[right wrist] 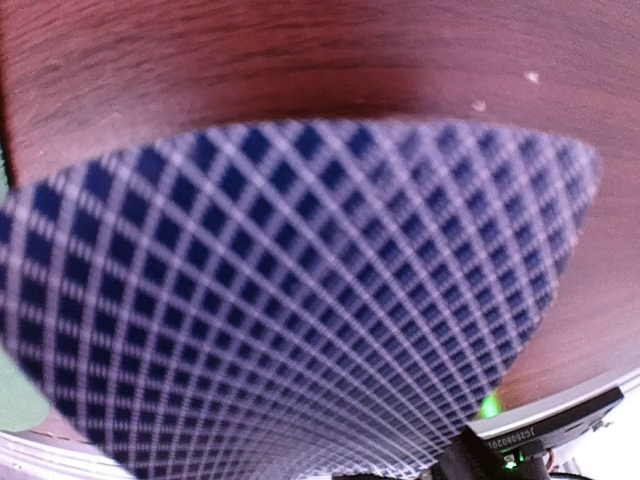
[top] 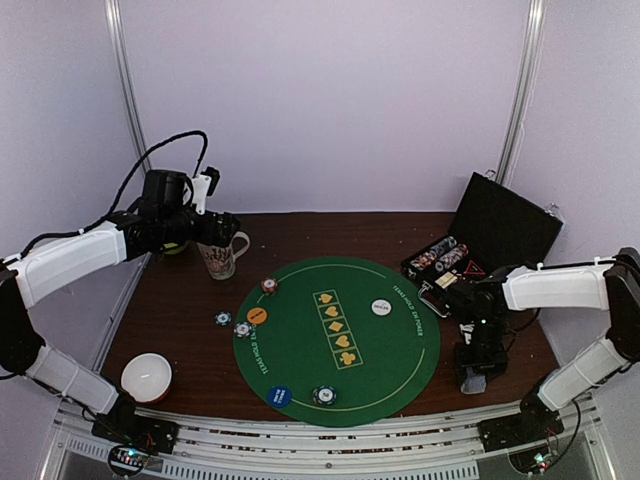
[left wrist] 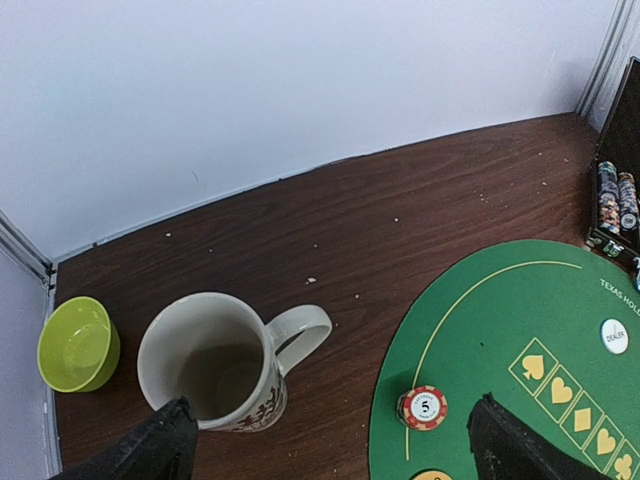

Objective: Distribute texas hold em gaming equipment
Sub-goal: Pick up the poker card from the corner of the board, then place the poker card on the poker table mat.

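Note:
My right gripper (top: 474, 372) points down over the brown table to the right of the green mat (top: 300, 350) and is shut on grey-blue-backed playing cards (top: 473, 381). The checked card back (right wrist: 290, 300) fills the right wrist view and hides the fingers. My left gripper (left wrist: 335, 450) is open and empty, above the patterned mug (left wrist: 210, 362) and a red 5 chip (left wrist: 424, 407); in the top view it (top: 216, 231) hovers by the mug (top: 220, 258). On or beside the mat lie the red chip (top: 269, 286), orange disc (top: 257, 316), striped chips (top: 243, 329), blue disc (top: 280, 396), another chip (top: 323, 396) and the white dealer button (top: 381, 308).
An open black case (top: 505, 232) with rows of chips (top: 440, 258) stands at the back right. A white bowl (top: 148, 377) sits front left, a green bowl (left wrist: 77, 343) back left by the wall. Card symbols (top: 336, 328) are printed at the mat's centre.

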